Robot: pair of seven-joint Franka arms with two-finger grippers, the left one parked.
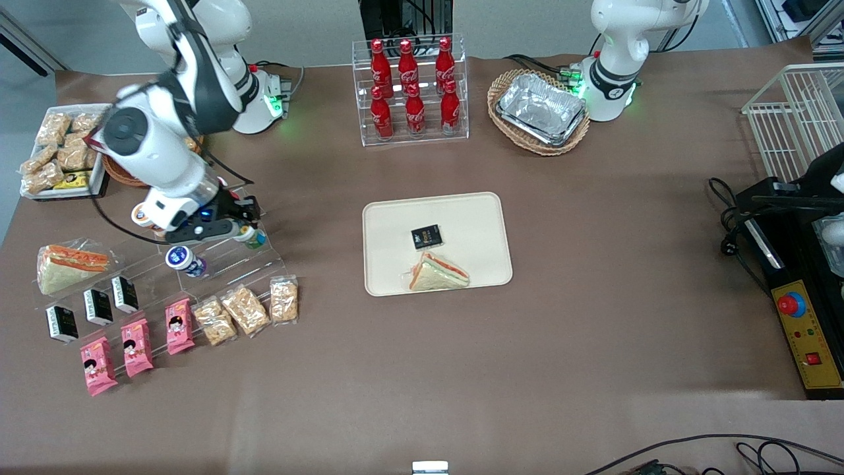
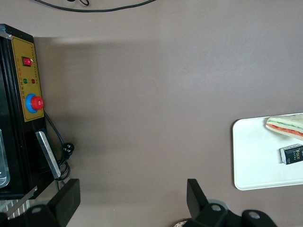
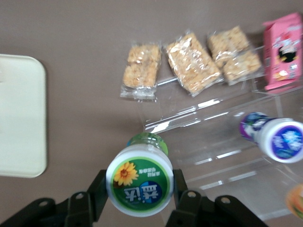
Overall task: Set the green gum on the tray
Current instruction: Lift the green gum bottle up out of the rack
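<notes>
The green gum (image 3: 139,178) is a small green bottle with a white lid and a green sunflower label. My right gripper (image 3: 139,184) is shut on it, one finger pressed to each side of the lid. In the front view the gripper (image 1: 245,227) holds the green gum (image 1: 252,237) just above the clear stepped stand (image 1: 217,264) at the working arm's end of the table. The cream tray (image 1: 461,218) lies in the middle of the table, with a black packet (image 1: 426,237) and a wrapped sandwich (image 1: 438,274) on it. The tray's edge (image 3: 21,118) also shows in the right wrist view.
A blue gum bottle (image 1: 185,260) lies on the stand. Bags of crackers (image 1: 245,309), pink boxes (image 1: 136,346), black packets (image 1: 97,307) and a sandwich (image 1: 69,266) lie nearer the camera. A cola rack (image 1: 410,89) and a foil-tray basket (image 1: 539,111) stand farther away.
</notes>
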